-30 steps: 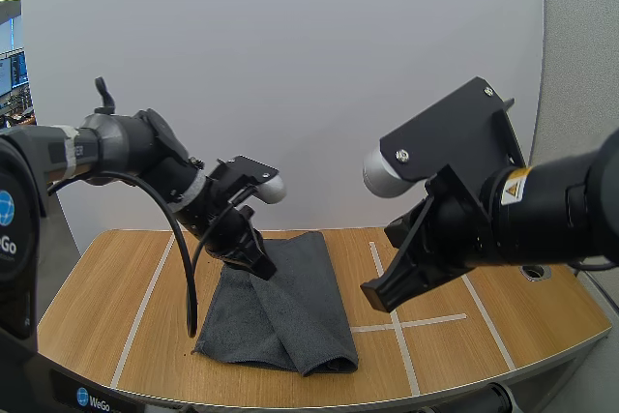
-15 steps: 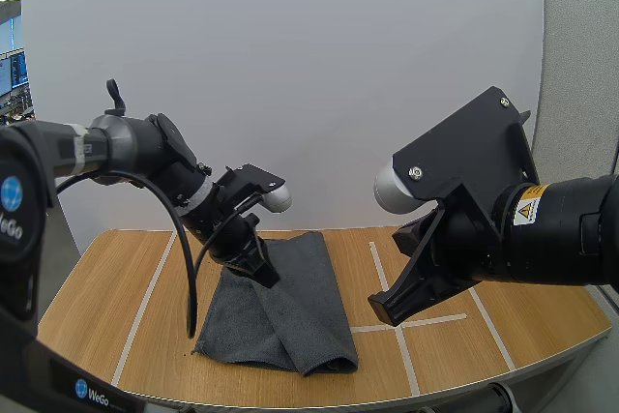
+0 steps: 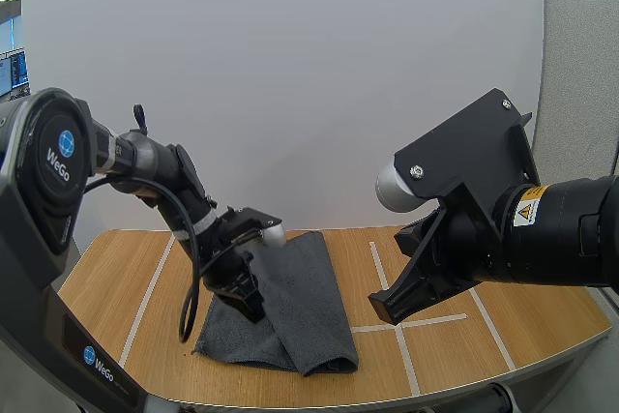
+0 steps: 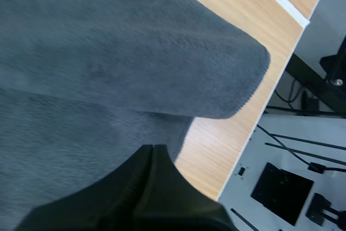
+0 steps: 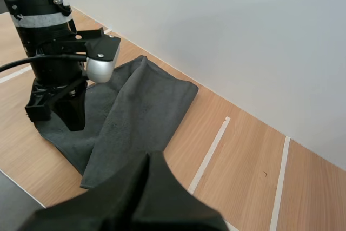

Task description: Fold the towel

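Observation:
A dark grey towel (image 3: pixel 305 307) lies part-folded on the wooden table (image 3: pixel 106 287), with one rounded fold running toward the front edge. My left gripper (image 3: pixel 247 305) is low over the towel's left half, fingers together as one dark wedge (image 4: pixel 153 149) with the tip clear of the cloth (image 4: pixel 108 52). The right wrist view shows that gripper (image 5: pixel 73 117) hovering over the towel (image 5: pixel 135 112) near its left edge. My right gripper (image 3: pixel 379 309) hangs shut above the table, right of the towel and clear of it.
White tape lines (image 3: pixel 397 326) cross the table right of the towel. The table's front edge (image 3: pixel 290 398) runs close to the towel's near fold. Bare wood lies to the left (image 3: pixel 97 316) and right (image 3: pixel 522 316).
My left gripper has dropped down and forward over the towel's left half, and the cloth under it lies as before. The right arm has barely shifted.

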Controlling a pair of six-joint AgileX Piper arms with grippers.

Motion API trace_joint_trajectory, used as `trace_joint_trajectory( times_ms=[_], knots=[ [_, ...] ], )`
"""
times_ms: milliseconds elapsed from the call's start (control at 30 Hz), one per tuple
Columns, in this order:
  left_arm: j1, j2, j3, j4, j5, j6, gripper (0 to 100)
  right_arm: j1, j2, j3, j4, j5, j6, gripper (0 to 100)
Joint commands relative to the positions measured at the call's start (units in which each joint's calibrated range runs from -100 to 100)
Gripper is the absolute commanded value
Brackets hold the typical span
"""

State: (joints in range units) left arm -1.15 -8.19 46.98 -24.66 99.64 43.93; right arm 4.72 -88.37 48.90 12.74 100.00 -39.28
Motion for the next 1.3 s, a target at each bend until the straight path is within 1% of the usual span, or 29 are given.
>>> trace_joint_trajectory(
  times_ms=[0,33,100,133,167,200,233,300,333,433,567,600,667,700,800,867,1100,1267],
  knots=[
    [-0.22,-0.03,4.23,-2.65,0.36,-0.62,8,-0.26,-0.47,-0.01,-0.46,0.00,0.16,0],
    [-0.22,-0.03,4.64,-2.99,0.36,-0.62,14,-0.26,-0.47,-0.01,-0.46,0.00,0.16,0],
    [-0.22,-0.03,5.28,-3.83,0.36,-0.71,30,-0.26,-0.47,-0.01,-0.46,0.00,0.16,0],
    [-0.22,-0.03,5.61,-4.44,0.36,-0.71,43,-0.26,-0.47,-0.01,-0.46,0.00,0.16,0],
    [-0.22,-0.03,5.77,-4.70,0.36,-0.71,50,-0.26,-0.47,-0.01,-0.46,0.00,0.16,0],
    [-0.22,-0.03,6.32,-5.48,0.36,-0.71,67,-0.26,-0.47,-0.01,-0.46,0.00,0.16,0],
    [-0.22,-0.03,6.66,-5.75,0.36,-0.62,79,-0.26,-0.47,-0.01,-0.46,0.00,0.16,0],
    [-0.22,-0.03,7.63,-5.88,0.36,-0.13,91,-0.26,-0.47,-0.01,-0.46,0.00,0.16,0],
    [-0.22,-0.03,8.18,-5.88,0.36,-0.01,94,-0.26,-0.47,-0.01,-0.46,0.00,0.16,0],
    [-0.22,-0.03,9.55,-6.69,0.36,0.76,95,-0.26,-0.47,-0.01,-0.46,0.00,0.16,0],
    [-0.22,-0.03,10.35,-9.56,0.36,1.70,95,-0.26,-0.47,-0.01,-0.32,0.00,0.16,0],
    [-0.39,-0.03,10.35,-9.86,0.36,1.70,95,-0.26,-0.47,-0.01,-0.21,0.00,0.16,0],
    [-1.51,-0.03,10.35,-10.09,0.36,1.70,95,-0.26,-0.47,-0.01,-0.21,0.00,0.16,0],
    [-2.45,-0.03,10.35,-10.30,0.36,1.60,95,-0.26,-0.47,-0.01,-0.21,0.00,0.16,0],
    [-4.66,-0.03,10.35,-10.83,0.36,1.16,95,-0.26,-0.47,-0.01,-0.21,0.00,0.16,0],
    [-5.43,-0.03,10.35,-10.83,0.36,0.62,95,-0.26,-0.47,-0.01,-0.21,0.00,0.16,0],
    [-5.52,-0.03,10.35,-10.71,0.36,-0.35,95,-0.26,-0.47,-0.01,-0.21,0.00,0.16,0],
    [-5.52,-0.03,10.35,-9.44,0.36,-1.28,95,-0.26,-0.47,-0.01,-0.21,0.00,0.16,0]
  ],
)
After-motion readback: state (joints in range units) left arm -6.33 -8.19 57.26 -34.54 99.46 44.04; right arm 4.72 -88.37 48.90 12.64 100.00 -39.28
